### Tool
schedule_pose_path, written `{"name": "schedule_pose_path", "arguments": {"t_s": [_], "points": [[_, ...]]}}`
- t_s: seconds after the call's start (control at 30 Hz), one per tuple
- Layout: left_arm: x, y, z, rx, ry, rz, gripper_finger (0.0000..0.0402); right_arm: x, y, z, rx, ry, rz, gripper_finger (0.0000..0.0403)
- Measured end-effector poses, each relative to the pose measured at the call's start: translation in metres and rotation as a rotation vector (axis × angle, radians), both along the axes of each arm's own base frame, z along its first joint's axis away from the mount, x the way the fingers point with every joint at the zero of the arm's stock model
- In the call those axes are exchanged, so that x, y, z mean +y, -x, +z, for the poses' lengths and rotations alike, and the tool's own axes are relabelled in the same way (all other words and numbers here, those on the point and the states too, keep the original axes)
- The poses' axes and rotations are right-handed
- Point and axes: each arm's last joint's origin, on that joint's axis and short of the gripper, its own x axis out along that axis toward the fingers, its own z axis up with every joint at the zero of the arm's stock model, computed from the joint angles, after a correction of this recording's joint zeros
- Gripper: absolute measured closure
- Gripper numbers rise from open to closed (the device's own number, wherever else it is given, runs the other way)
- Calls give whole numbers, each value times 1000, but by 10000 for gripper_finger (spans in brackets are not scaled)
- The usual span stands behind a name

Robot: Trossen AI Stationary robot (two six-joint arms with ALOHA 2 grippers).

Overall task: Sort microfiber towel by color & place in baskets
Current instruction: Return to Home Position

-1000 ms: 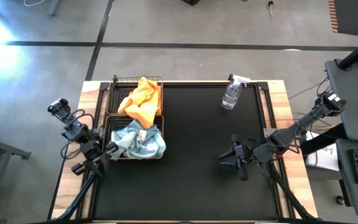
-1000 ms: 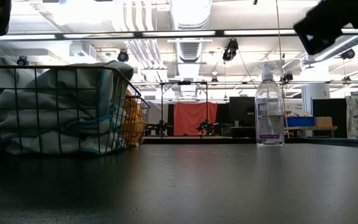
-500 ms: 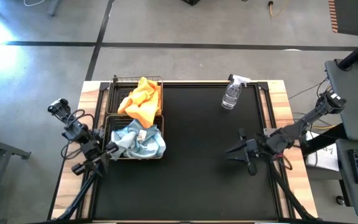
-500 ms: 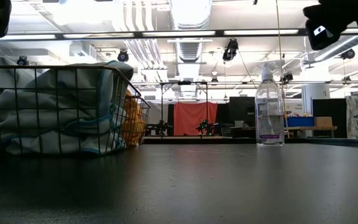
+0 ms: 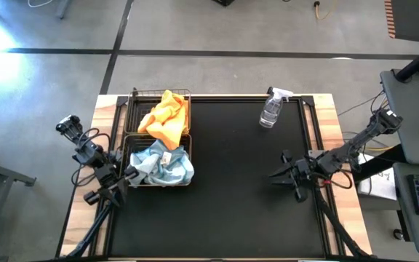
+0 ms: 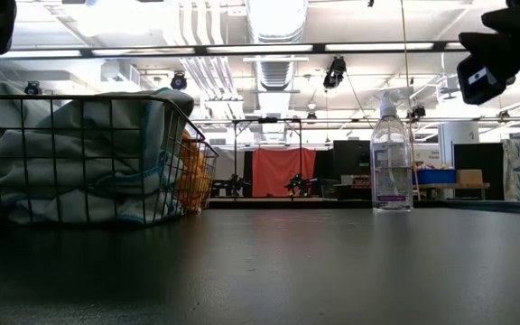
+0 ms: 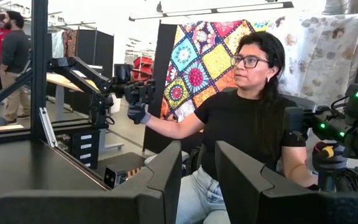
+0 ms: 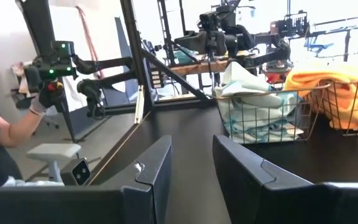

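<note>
Your right hand hangs over the right side of the matte black table. Its two dark, blocky fingers are spread apart with nothing between them. Your left hand sits just beside the left corner of the nearer basket, also spread and empty. The crumpled orange-yellow towels are heaped in the far wire-mesh basket. The soft pale blue-grey towels fill the second basket, which touches the first. A clear plastic spray bottle stands upright, well apart.
</note>
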Motion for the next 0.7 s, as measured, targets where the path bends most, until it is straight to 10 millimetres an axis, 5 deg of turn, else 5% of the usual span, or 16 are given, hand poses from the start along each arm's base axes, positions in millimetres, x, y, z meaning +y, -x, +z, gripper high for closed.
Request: {"name": "schedule_pose_path", "arguments": {"t_s": [0.7], "points": [[0,0,-1,9,-9,0,318,0,1,-3,-3,48,-2,291]]}}
